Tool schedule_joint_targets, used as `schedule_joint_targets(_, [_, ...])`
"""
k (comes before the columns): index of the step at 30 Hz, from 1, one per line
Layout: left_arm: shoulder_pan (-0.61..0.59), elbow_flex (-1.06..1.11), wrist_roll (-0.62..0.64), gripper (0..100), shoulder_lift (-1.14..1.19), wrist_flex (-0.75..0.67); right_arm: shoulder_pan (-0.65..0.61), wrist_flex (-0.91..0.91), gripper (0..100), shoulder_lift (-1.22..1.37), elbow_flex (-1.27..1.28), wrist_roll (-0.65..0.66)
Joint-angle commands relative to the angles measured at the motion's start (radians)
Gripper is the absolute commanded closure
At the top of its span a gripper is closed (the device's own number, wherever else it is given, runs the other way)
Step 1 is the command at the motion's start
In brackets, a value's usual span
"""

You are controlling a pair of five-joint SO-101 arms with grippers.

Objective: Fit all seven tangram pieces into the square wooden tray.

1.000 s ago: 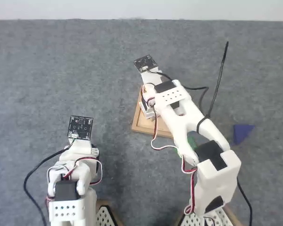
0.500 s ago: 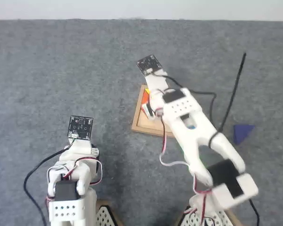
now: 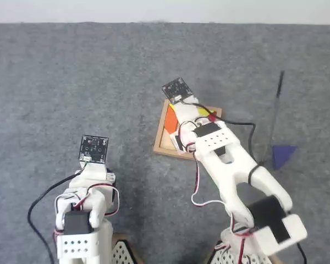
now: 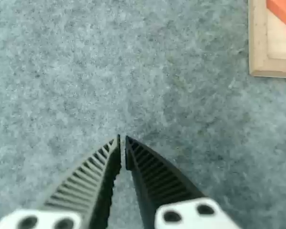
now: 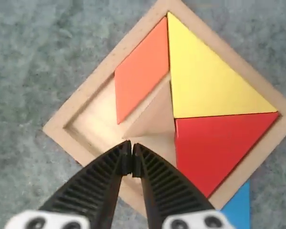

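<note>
Right wrist view: looking straight down into the tray [image 5: 102,76]. Hanging the right gripper [image 5: 132,160] over the bare wood beside one corner, jaws pressed together and gripping nothing, so likely lining up over the gap rather than carrying anything. Finding four pieces seated flat inside: the yellow triangle [image 5: 205,81] and the red triangle [image 5: 214,148] backing their long sides against two neighbouring walls and meeting near the middle, filling half the square; the orange piece [image 5: 142,69] lying along a third wall and touching the yellow triangle edge to edge; a small tan triangle lying between them. Packing the big shapes against the walls like this, probably to leave one connected pocket for the small ones. Spotting a blue piece [image 5: 238,207] on the table just outside the wall behind the red triangle, handy for a short pick.

High view: stretching the right arm [image 3: 231,165] out across the tray near the middle of the table [image 3: 71,66], and noting a blue triangle [image 3: 283,155] lying well apart toward the right edge; being unable to tell this one from the blue piece by the wall. Folding the left arm [image 3: 82,203] back by the near edge.

Left wrist view: holding the left gripper [image 4: 122,143] low over bare table near a corner of the tray, jaws closed and empty, seemingly parking clear of the other arm. Judging the job over half done, with three pieces wanting.
</note>
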Motion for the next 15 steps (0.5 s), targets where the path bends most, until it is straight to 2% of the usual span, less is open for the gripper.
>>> schedule_joint_targets(1, [0.005, -0.01, -0.002, 98, -0.017, 0.003, 0.007, -0.015, 99.2, 0.03, -0.049, 0.012])
schedule_joint_targets(15, [0.005, -0.01, -0.002, 98, -0.017, 0.003, 0.012, -0.015, 99.2, 0.116, -0.15, 0.015])
